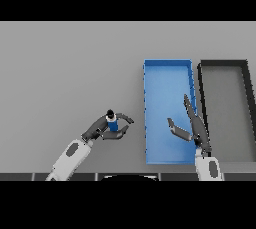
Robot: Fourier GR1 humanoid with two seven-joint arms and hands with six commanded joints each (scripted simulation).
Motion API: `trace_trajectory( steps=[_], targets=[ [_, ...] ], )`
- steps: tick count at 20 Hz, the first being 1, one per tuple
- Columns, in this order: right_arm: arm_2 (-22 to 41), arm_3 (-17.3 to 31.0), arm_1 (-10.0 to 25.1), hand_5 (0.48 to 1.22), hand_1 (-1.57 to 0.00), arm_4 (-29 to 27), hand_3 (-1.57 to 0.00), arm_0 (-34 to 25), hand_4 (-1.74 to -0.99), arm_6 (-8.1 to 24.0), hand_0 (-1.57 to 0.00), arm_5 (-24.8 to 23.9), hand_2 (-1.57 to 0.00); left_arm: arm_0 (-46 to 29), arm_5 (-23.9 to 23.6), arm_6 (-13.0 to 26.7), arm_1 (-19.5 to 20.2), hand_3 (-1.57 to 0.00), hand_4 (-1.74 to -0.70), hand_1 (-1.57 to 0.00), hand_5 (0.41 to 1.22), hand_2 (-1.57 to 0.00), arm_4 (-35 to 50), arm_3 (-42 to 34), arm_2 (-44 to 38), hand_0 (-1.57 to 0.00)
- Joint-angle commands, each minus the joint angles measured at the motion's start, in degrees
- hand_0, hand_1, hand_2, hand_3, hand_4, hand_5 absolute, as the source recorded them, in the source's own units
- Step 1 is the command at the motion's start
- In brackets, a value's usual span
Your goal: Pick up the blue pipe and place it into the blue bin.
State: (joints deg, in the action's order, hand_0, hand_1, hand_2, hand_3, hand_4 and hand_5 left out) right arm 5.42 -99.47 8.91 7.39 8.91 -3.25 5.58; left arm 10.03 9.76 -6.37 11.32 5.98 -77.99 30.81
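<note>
Head view of the grey bench (70,63). The left hand (106,129) reaches in from the lower left, its fingers and thumb curled round the blue pipe (112,122), a short blue cylinder with a dark top end, held roughly upright. The pipe sits in the hand's grasp to the left of the blue bin (168,73), near the bin's lower left side but apart from it; whether its lower end touches the bench cannot be told. The blue bin is a long rectangular tray lying lengthwise away from the robot. Just beside it on the right, with only a narrow gap, lies a black-rimmed bin (224,64) of similar shape with a grey floor. The right hand (195,129) shows over the blue bin's right wall, fingers straight and spread, thumb held out to the left, holding nothing.
</note>
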Motion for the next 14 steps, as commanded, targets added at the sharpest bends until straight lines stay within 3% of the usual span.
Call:
trace_trajectory(
  steps=[1,3,6,9,14],
  targets=[
    [0.3,0.3,-0.3,0.666,0.0,0.5,0.0,-0.2,-1.319,0.5,0.0,-0.3,0.0,0.1,0.2,0.2,-0.3,-0.84,-1.45,-0.71,0.906,-0.82,0.5,0.2,-0.2,-0.59],
    [0.5,0.2,-0.2,0.664,0.0,1.0,0.0,-1.0,-1.309,1.3,0.0,-0.4,0.0,-0.7,0.1,0.3,-0.8,-1.1,-1.55,-1.02,1.02,-1.09,0.7,-0.2,0.3,-0.94],
    [-0.1,1.0,0.4,0.666,0.0,0.9,0.0,-0.9,-1.302,1.1,0.0,-0.4,0.0,-0.9,-1.4,-0.3,0.1,-1.31,-1.64,-1.29,1.118,-1.32,-0.3,-1.4,1.4,-1.25],
    [0.0,2.2,0.5,0.663,0.0,1.9,0.0,-1.8,-1.281,1.2,0.0,-0.8,0.0,-1.1,-2.3,-2.0,-0.8,-1.4,-1.68,-1.43,1.168,-1.44,-1.3,-2.1,2.2,-1.41],
    [0.4,1.9,0.0,0.663,0.0,1.9,0.0,-1.4,-1.28,-0.2,0.0,-0.6,0.0,1.3,-1.8,-3.5,-2.4,-1.45,-1.71,-1.52,1.204,-1.53,-0.7,-7.3,2.2,-1.52]
  ],
)
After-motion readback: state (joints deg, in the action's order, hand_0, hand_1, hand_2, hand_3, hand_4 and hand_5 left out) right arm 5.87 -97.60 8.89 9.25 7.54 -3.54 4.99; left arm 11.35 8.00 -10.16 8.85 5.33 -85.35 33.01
